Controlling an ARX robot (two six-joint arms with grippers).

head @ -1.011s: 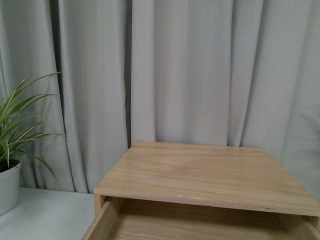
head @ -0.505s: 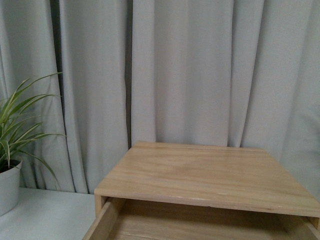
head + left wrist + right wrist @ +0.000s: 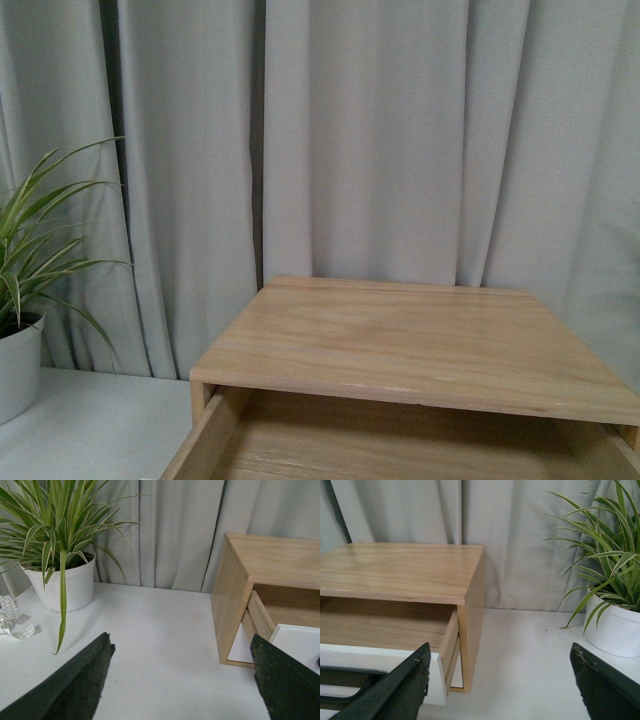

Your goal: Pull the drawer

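Drawer is sitting pulled out of the cabinet, white front panel and black handle just beside the right gripper. Right gripper is hanging open, holding nothing. Left gripper is also spreading open over the white surface, drawer off to one side, potted plant beyond the other finger.
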